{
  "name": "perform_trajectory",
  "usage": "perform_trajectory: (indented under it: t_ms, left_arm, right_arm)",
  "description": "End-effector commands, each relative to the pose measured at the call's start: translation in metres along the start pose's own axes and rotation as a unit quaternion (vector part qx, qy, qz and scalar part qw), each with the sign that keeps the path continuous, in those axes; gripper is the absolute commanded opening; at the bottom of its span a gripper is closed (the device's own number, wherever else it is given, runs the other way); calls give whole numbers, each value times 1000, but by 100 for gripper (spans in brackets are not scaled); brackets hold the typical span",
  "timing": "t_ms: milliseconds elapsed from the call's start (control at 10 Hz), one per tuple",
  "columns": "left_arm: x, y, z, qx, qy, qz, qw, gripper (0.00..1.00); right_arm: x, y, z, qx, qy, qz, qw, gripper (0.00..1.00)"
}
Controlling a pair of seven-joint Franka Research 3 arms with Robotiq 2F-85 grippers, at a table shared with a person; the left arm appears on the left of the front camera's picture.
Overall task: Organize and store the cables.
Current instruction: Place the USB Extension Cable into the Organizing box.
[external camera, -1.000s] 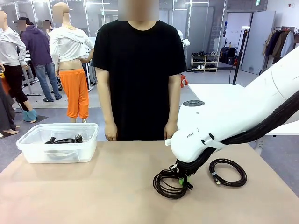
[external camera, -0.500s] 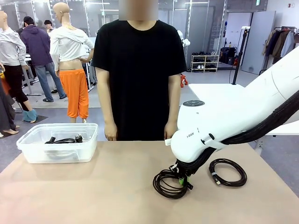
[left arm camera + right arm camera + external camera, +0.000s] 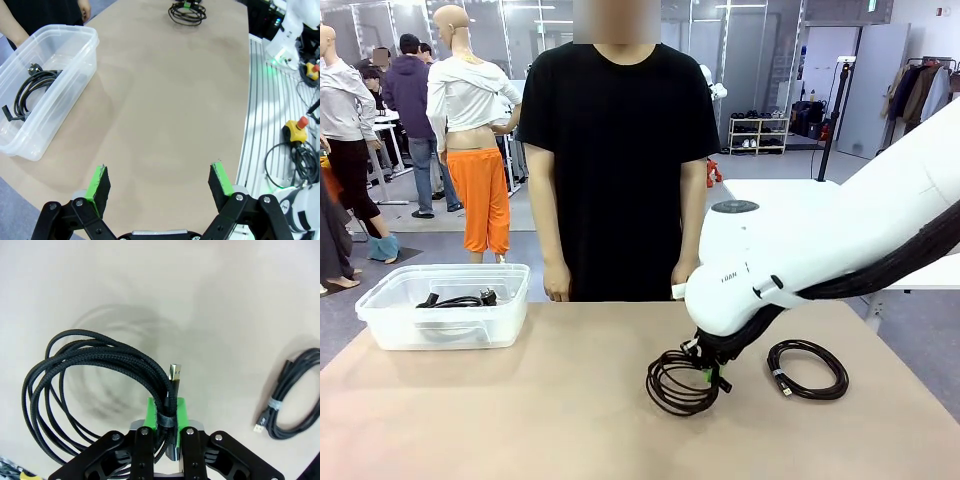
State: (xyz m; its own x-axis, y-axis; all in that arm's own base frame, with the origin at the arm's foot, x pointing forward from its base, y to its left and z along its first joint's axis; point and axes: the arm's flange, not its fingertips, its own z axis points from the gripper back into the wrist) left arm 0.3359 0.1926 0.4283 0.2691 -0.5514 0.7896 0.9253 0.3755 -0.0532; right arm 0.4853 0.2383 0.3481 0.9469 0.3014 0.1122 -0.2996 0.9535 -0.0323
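One braided black coil (image 3: pixel 125 357) hangs over the tan table (image 3: pixel 500 420), pinched at its tie in my R gripper (image 3: pixel 168 407). L gripper (image 3: pixel 159 172) spread wide; person (image 3: pixel 620 170) in black tee at far edge

coil 1 (image 3: pixel 120 356): black, clamped in right end effector (image 3: pixel 166 405) | coil 2 (image 3: pixel 807 369): flat on table (image 3: pixel 520 420) | coil 3 (image 3: pixel 455 299): in bin (image 3: pixel 380 322)

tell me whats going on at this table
The right gripper has its fingers shut on a coiled black cable at its tie, holding it seemingly just off the table. A second coil lies on the table beside it, and a third cable already sits in the clear bin at the robot's left. The left gripper hangs open over bare table. A person stands at the far side, hands down, touching nothing.
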Motion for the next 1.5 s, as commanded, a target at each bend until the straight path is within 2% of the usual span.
perform_trajectory:
  t_ms: [0, 100, 200, 400, 800, 1000, 1300, 1400]
  left_arm:
    - [-1, 0, 2, -2, -2, -4, 1000, 100]
    - [-1, 0, 2, -2, -2, -4, 1000, 100]
    - [-1, 0, 2, -2, -2, -4, 1000, 100]
    - [-1, 0, 2, -2, -2, -4, 1000, 100]
    - [-1, 0, 2, -2, -2, -4, 1000, 100]
    - [-1, 0, 2, -2, -2, -4, 1000, 100]
    - [-1, 0, 2, -2, -2, -4, 1000, 100]
    - [-1, 0, 2, -2, -2, -4, 1000, 100]
  right_arm:
    - [1, 23, 31, -8, 10, -29, 1000, 18]
    - [3, 35, 36, -13, 21, -42, 999, 18]
    - [8, 56, 38, 2, 14, -51, 999, 18]
    - [25, 107, 30, -7, 4, -73, 997, 18]
    - [57, 195, -5, 20, -21, -37, 999, 18]
    - [58, 210, -23, 25, -16, -32, 999, 18]
    - [48, 212, -32, 31, -10, -33, 999, 18]
    - [45, 213, -34, 36, -10, -34, 999, 31]
